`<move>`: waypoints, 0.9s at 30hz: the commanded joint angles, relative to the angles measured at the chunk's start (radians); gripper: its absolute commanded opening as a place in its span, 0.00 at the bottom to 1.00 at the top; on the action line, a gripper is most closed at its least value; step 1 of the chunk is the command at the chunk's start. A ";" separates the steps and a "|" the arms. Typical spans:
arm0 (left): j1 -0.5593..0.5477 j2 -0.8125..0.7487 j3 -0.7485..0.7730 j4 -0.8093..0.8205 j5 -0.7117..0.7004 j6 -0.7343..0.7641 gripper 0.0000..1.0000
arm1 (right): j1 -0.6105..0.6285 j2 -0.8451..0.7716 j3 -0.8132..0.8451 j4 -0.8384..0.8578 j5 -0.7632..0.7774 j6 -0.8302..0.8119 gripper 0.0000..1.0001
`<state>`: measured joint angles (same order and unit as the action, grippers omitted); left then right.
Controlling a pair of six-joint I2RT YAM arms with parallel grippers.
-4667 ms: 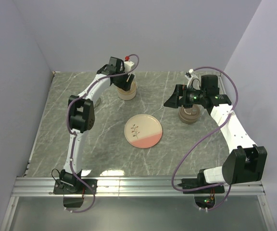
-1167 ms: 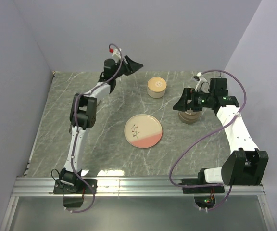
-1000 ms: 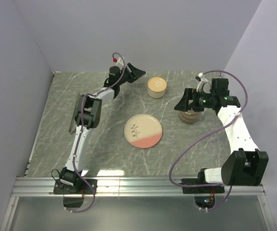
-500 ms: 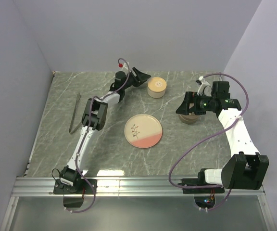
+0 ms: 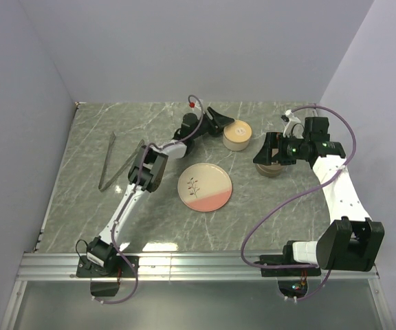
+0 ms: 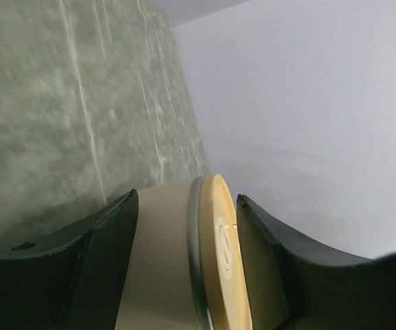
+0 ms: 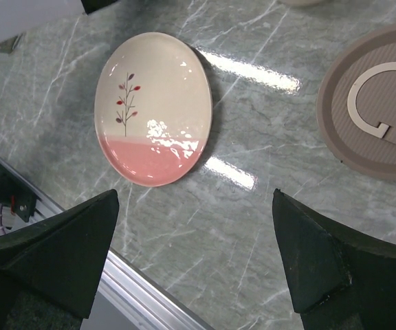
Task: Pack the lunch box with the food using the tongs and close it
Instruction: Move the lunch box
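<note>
The lunch box (image 5: 237, 135), a cream round tub with a yellow lid, is at the back middle of the table. In the left wrist view the lunch box (image 6: 163, 261) fills the gap between my left gripper's (image 6: 188, 206) jaws, one finger at its base and one at its lid. From above, the left gripper (image 5: 220, 118) meets the tub's far left edge. The tongs (image 5: 106, 168) lie splayed on the left of the table, right beside my left arm. My right gripper (image 5: 261, 150) hangs open and empty over bare marble (image 7: 194, 196). The food is out of view.
A pink-and-cream plate (image 5: 205, 187) with a sprig drawing lies bare in the middle, and the plate (image 7: 153, 103) also shows in the right wrist view. A brown round container (image 5: 270, 168) with a logo lid (image 7: 353, 130) stands under the right wrist. Walls close the back and both sides.
My left gripper has swung right to the lunch box, which has shifted right and toward me with it. As the arm moved off, the tongs came into view. The right arm has hardly moved.
</note>
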<state>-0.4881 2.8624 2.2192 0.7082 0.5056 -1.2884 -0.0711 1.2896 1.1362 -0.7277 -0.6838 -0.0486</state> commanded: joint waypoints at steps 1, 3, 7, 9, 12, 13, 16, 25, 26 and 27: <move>-0.059 -0.026 -0.033 0.086 -0.038 -0.089 0.64 | -0.007 -0.030 -0.015 0.039 0.001 0.004 0.99; -0.085 -0.020 -0.030 0.088 -0.058 -0.098 0.64 | -0.009 -0.030 -0.021 0.045 0.003 0.001 0.99; -0.109 -0.012 0.010 0.086 -0.105 -0.066 0.67 | -0.007 -0.038 -0.050 0.086 0.018 -0.008 0.97; -0.098 -0.031 0.013 0.099 -0.110 -0.040 0.68 | -0.001 -0.039 -0.062 0.106 0.039 -0.025 0.95; -0.047 -0.090 -0.019 0.109 -0.070 0.009 0.69 | 0.022 -0.032 -0.050 0.140 0.121 -0.054 0.95; -0.029 -0.113 -0.036 0.112 -0.055 0.018 0.69 | 0.030 -0.029 -0.043 0.154 0.139 -0.063 0.95; 0.058 -0.227 -0.137 0.114 0.033 0.060 0.76 | 0.094 -0.024 -0.009 0.177 0.228 -0.118 0.94; 0.285 -0.714 -0.293 -0.500 0.342 0.559 1.00 | 0.422 0.123 0.115 0.260 0.579 -0.373 0.91; 0.304 -0.777 -0.291 -0.565 0.349 0.649 0.99 | 0.438 0.146 0.157 0.258 0.599 -0.391 0.89; 0.321 -0.807 -0.293 -0.619 0.352 0.684 0.99 | 0.445 0.169 0.177 0.254 0.640 -0.408 0.89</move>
<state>-0.1631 2.2333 1.9022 0.3359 0.7254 -0.8764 0.3443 1.4090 1.2400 -0.5232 -0.1955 -0.3481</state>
